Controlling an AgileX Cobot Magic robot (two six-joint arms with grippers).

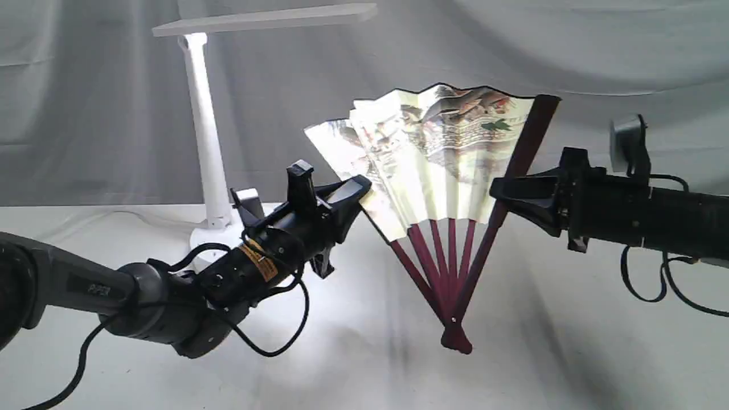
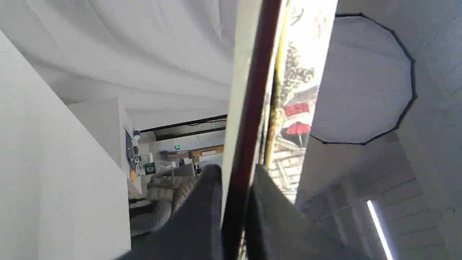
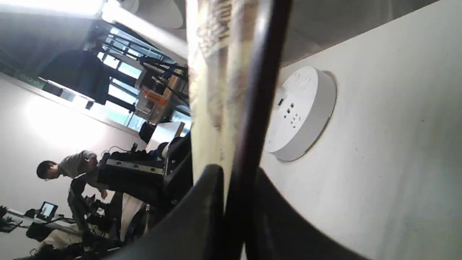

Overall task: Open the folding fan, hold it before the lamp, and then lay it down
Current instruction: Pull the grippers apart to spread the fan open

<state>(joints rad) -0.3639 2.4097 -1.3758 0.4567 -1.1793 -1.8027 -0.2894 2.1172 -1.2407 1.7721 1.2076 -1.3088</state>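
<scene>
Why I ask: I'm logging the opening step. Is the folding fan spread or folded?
Partly spread: the folding fan shows pleats fanned out and ribs splayed from the pivot, but the pleats near the left gripper overlap, bunched.

A white table [image 1: 364, 370] lies across the front, with soft grey shadows on it. A grey cloth [image 1: 569, 51] with big folds hangs behind the table's far edge. The left wrist view shows a big round white shade [image 2: 361, 79] with a thin black rim, a long bright strip light [image 2: 377, 229], and a lumpy grey seat [image 2: 169, 184] that may be a couch. The right wrist view shows a dark-haired person [image 3: 68, 168] bending over, bright windows [image 3: 122, 86] and a small lit screen [image 3: 47, 208].
</scene>
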